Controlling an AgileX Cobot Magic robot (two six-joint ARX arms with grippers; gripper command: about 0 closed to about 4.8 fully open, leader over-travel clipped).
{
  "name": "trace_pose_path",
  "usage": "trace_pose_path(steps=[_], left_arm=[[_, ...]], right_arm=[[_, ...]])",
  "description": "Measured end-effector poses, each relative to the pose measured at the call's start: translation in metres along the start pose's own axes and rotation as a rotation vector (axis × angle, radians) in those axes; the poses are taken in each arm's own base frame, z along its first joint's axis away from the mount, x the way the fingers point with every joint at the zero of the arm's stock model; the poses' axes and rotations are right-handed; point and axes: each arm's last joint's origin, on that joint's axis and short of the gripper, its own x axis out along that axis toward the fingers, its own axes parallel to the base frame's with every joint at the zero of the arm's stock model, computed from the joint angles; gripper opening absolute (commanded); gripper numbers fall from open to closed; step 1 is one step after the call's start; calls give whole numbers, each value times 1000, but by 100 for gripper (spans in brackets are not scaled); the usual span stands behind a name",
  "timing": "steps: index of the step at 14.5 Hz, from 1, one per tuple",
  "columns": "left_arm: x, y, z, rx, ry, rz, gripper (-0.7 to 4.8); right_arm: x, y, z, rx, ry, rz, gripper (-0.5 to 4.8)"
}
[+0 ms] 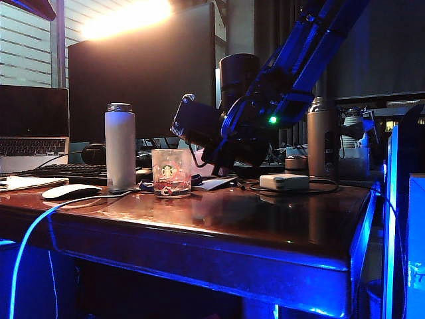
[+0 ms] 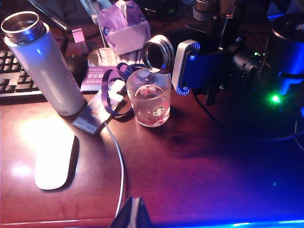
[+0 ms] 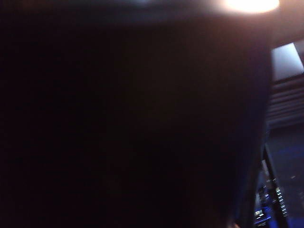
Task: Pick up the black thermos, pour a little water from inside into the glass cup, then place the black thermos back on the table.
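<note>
On the far left of the worktop (image 1: 219,229) a white mouse (image 1: 70,191) lies near the front edge, with a keyboard (image 1: 63,171) behind it. Next comes the white flask (image 1: 120,146), upright, lid off, its metal rim showing. Just right of it stands the glass cup (image 1: 171,173), upright on the wood, with a little liquid visible in it from the left wrist view. Above the cup's far rim hangs the metal mouth of the black thermos (image 2: 159,53), tipped over toward the cup; its dark body runs back into the right pincer (image 2: 190,66), which is clamped around it, lifted clear of the worktop. The right wrist view is almost wholly filled with black, so nothing more of the grip can be read there. Further right a small white box (image 1: 284,181) lies flat, and behind it the bronze flask (image 1: 321,136) stands upright. The left pincer (image 2: 133,214) hovers over the near edge, only its tips showing, pressed together and holding nothing.
</note>
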Motion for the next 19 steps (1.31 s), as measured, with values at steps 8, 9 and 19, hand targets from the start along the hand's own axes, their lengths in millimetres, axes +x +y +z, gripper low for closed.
trace_pose_path(steps=[8, 9, 19], left_arm=[[0, 0, 0, 0, 0, 0, -5], [0, 0, 0, 0, 1, 0, -5], [0, 0, 0, -2, 3, -1, -5]], right_arm=[[1, -7, 0, -44, -27, -61, 241], [1, -9, 0, -58, -31, -73, 241], [5, -11, -10, -137, -72, -51, 241]])
